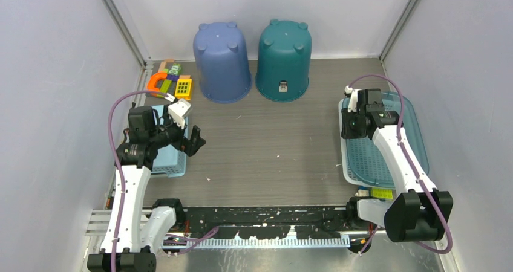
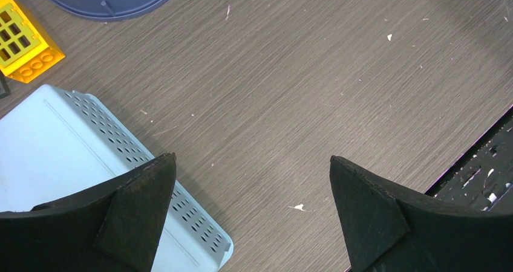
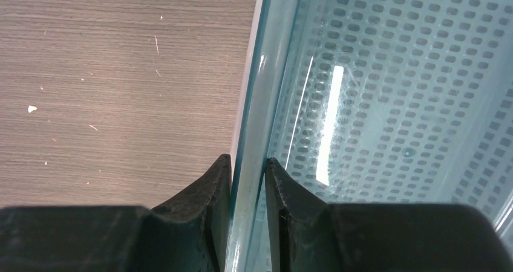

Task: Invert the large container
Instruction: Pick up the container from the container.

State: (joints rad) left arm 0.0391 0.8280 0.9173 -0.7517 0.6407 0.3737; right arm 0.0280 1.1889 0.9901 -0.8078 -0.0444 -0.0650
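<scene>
The large container (image 1: 370, 163) is a translucent teal tub set in a white perforated basket, standing upright, open side up, at the table's right side. My right gripper (image 1: 349, 112) is at its left rim, near the middle. In the right wrist view the gripper (image 3: 247, 160) is shut on that rim (image 3: 257, 90), one finger outside over the table and one inside above the tub's floor (image 3: 393, 103). My left gripper (image 1: 195, 140) hovers open over the left of the table; in its wrist view the gripper (image 2: 253, 158) has only bare tabletop between its fingers.
A small light blue basket (image 1: 166, 160) lies under the left arm, its corner (image 2: 60, 145) beside the left finger. An upturned blue bucket (image 1: 221, 60) and an upturned teal bucket (image 1: 284, 57) stand at the back. Coloured toy blocks (image 1: 169, 81) lie at the back left.
</scene>
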